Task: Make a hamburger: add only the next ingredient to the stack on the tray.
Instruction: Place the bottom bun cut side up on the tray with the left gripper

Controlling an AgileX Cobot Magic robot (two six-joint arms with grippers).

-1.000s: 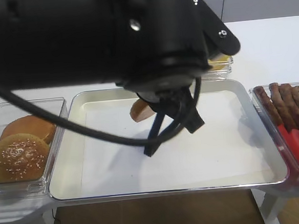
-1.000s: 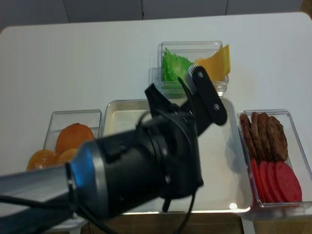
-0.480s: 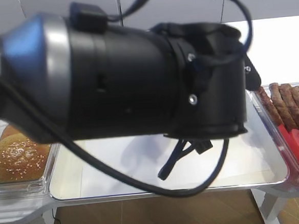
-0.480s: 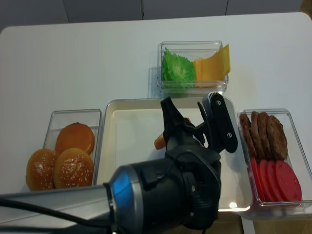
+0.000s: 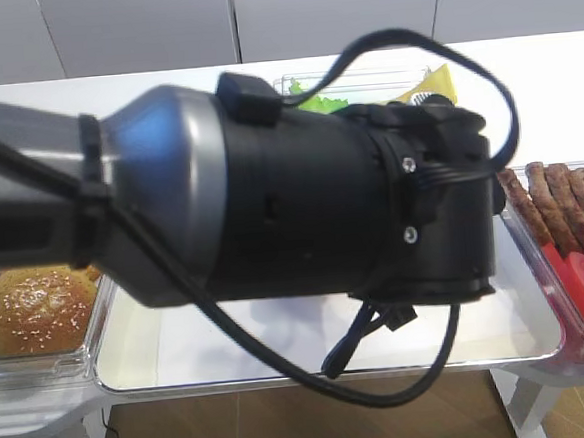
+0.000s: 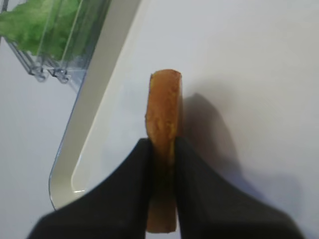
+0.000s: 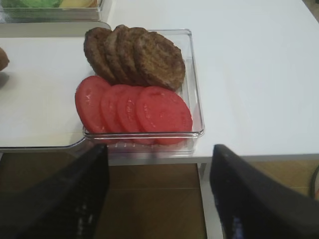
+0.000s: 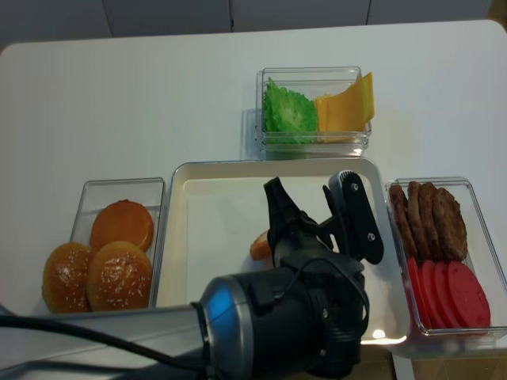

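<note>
Holding the flat bun half (image 6: 163, 114) on its edge, my left gripper (image 6: 162, 164) has both dark fingers (image 6: 132, 174) pressed against its two faces, so it is closed on the bun. In the left wrist view the bun stands upright, with the golden crust edge on top, and below it is the white paper of the tray (image 6: 94, 99); a soft shadow lies on the paper to the right of the bun. From this view I cannot tell if the bun touches the paper or hangs just above it. In the realsense high view a small orange part of the bun shows at the left side of my left arm, over the middle of the tray. Beyond the tray's rim is the clear box with green lettuce (image 8: 289, 111) and yellow cheese (image 8: 344, 107). My right gripper (image 7: 157, 194) is wide open beside the tray, its two fingers spread apart in front of the box with brown patties (image 7: 134, 55) and red tomato slices (image 7: 134, 109), holding nothing. At the left of the tray another clear box holds the sesame buns (image 8: 95, 273).
</note>
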